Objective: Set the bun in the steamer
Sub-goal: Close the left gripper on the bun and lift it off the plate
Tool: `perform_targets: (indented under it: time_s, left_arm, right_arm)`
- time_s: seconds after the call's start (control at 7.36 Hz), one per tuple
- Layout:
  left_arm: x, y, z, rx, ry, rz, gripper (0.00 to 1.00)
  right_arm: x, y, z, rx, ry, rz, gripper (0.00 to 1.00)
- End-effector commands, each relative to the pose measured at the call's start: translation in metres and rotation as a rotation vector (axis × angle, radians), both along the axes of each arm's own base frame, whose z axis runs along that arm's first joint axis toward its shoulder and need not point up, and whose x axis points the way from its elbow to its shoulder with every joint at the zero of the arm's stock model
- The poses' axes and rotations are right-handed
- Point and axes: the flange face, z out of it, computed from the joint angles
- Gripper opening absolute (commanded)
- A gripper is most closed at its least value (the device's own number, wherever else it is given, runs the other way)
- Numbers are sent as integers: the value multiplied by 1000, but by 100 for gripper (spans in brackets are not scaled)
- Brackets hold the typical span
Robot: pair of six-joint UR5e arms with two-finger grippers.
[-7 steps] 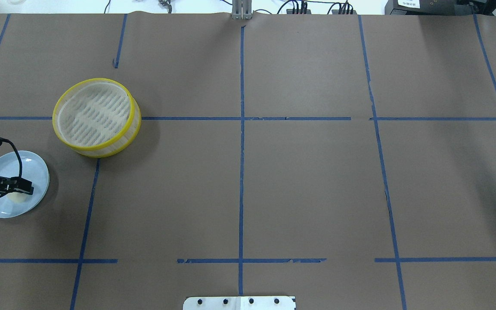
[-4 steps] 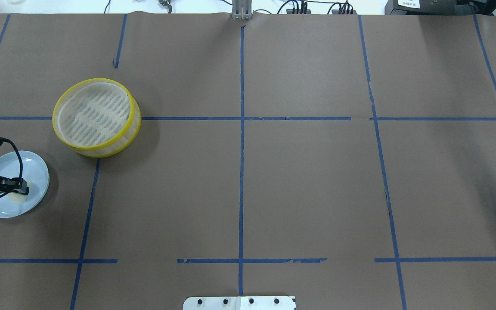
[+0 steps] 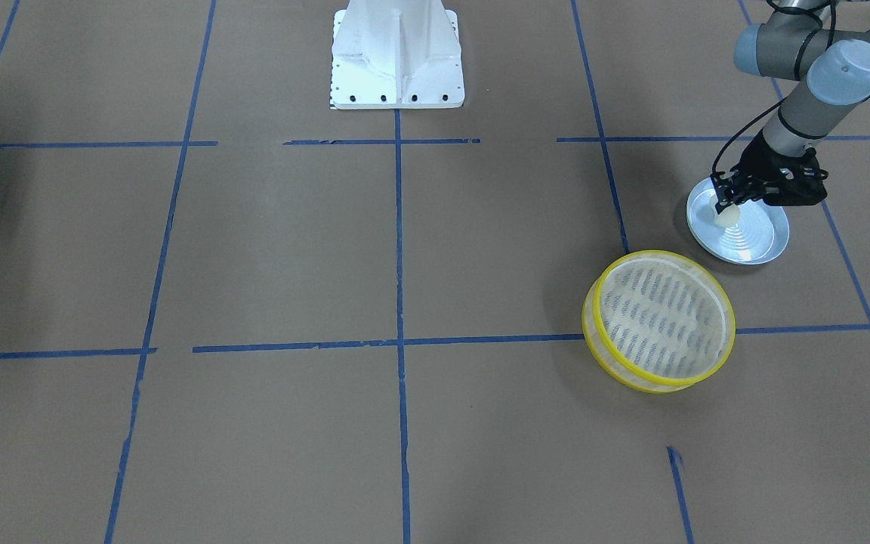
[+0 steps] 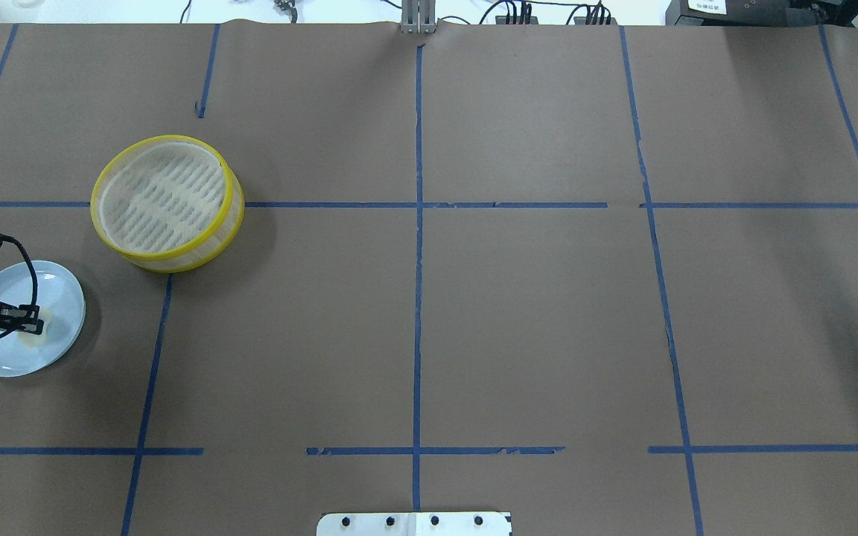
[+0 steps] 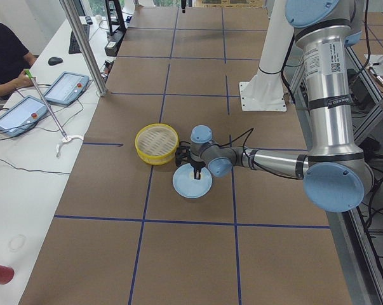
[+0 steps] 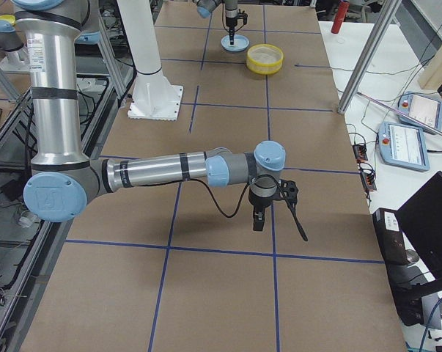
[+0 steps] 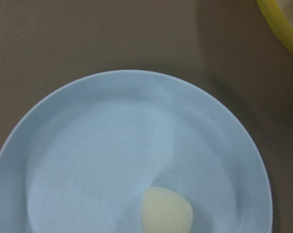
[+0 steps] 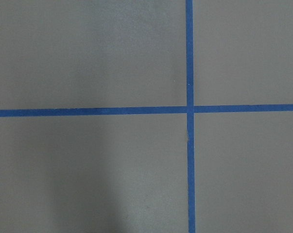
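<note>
The cream-white bun point(image 4: 29, 339) lies on a pale blue ridged plate point(image 4: 60, 292) at the table's left edge. My left gripper point(image 4: 33, 323) hangs low just above the bun, fingers pointing down and almost shut. The front view shows the bun point(image 3: 726, 218) right under the left gripper point(image 3: 729, 202). In the left wrist view the bun point(image 7: 166, 214) sits near the bottom of the plate point(image 7: 112, 145), with no fingers in frame. The yellow-rimmed steamer point(image 4: 164, 197) stands empty beyond the plate. My right gripper point(image 6: 259, 217) shows in both side views, but I cannot tell its state.
The table is brown paper point(image 4: 533, 320) crossed by blue tape lines point(image 4: 418, 298). The robot's white base plate point(image 3: 397, 53) is at the near middle edge. The right arm hovers over a tape crossing point(image 8: 189, 109), far from the plate. An operator point(image 5: 4, 54) sits at the side bench.
My left gripper has shifted a little toward the table's left edge. The bun, plate and steamer have not moved.
</note>
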Motion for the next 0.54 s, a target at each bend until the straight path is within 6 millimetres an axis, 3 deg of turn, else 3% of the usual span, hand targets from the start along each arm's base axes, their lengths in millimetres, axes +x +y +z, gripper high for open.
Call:
perform_targets:
  time_s: [0.0, 0.41]
  left_arm:
    - [-16, 11, -14, 28, 8, 15, 20]
    - [-40, 0, -42, 37, 0, -5, 21]
  right_arm:
    - [0, 0, 0, 0, 0, 0, 100]
    - [0, 0, 0, 0, 0, 0, 100]
